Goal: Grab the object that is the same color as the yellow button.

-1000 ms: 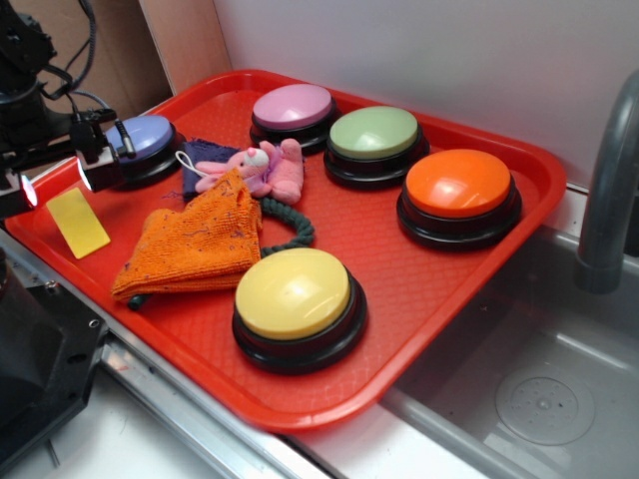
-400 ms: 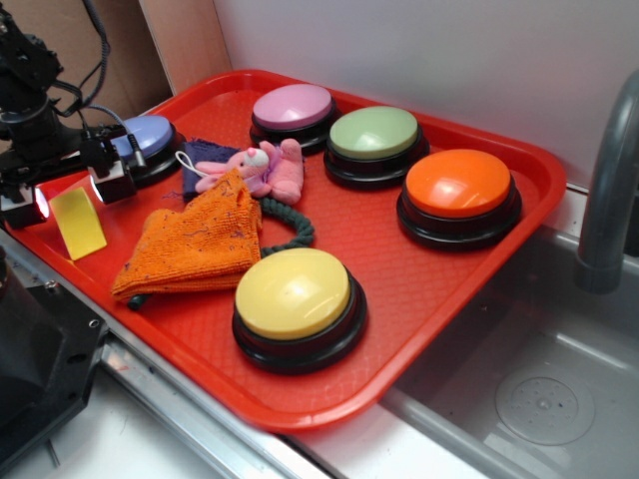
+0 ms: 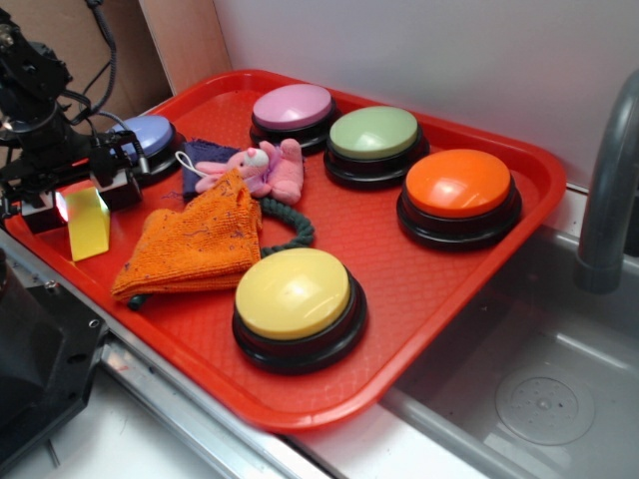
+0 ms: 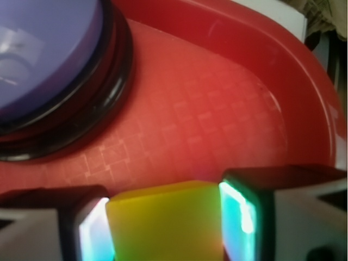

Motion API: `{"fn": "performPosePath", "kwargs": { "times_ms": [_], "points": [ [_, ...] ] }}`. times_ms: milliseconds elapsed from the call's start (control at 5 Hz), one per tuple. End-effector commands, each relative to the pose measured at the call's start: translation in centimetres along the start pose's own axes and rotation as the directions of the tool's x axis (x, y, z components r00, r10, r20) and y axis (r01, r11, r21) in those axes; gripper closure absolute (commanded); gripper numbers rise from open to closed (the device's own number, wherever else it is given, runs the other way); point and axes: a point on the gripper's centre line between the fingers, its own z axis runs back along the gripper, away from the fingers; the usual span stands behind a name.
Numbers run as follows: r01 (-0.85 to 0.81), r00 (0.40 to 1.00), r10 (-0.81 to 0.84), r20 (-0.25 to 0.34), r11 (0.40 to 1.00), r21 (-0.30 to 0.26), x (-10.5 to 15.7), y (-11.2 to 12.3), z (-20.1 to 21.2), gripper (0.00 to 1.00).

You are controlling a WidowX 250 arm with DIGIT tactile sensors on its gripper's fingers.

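The small bright-yellow block point(image 3: 88, 225) stands on edge at the left end of the red tray point(image 3: 399, 259). My gripper point(image 3: 85, 200) is closed round it from above. In the wrist view the block point(image 4: 166, 223) fills the gap between my two lit pads point(image 4: 239, 217) and touches both; my gripper point(image 4: 166, 231) is shut on it. The block still rests on the tray floor point(image 4: 206, 109). The large pale-yellow dome button point(image 3: 293, 292) with a black base sits at the tray's front, well to the right of the gripper.
An orange knitted cloth point(image 3: 195, 244) lies just right of the block. A lavender-blue button point(image 3: 150, 135) sits close behind the gripper, also in the wrist view point(image 4: 43, 49). A pink toy point(image 3: 265, 168) and pink point(image 3: 293, 105), green point(image 3: 374, 132) and orange point(image 3: 458, 183) buttons lie farther right. A sink point(image 3: 519, 389) is at the right.
My gripper has come down over the yellow block and its fingers have closed in on it. The block has turned a little between the fingers.
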Motion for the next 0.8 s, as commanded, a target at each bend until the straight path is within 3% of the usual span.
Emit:
{"fn": "performPosePath", "kwargs": {
  "times_ms": [0, 200, 400, 600],
  "points": [
    [0.133, 0.991, -0.132, 0.024, 0.989, -0.063, 0.0, -1.0, 2.7, 1.0],
    [0.317, 0.947, -0.32, -0.009, 0.941, -0.122, -0.4, -3.6, 5.7, 1.0],
    [0.494, 0.858, -0.511, -0.05, 0.848, -0.191, -0.8, -6.1, 9.3, 1.0],
    [0.624, 0.76, -0.649, -0.045, 0.747, -0.229, -2.1, -8.3, 12.1, 1.0]
  ]
}}
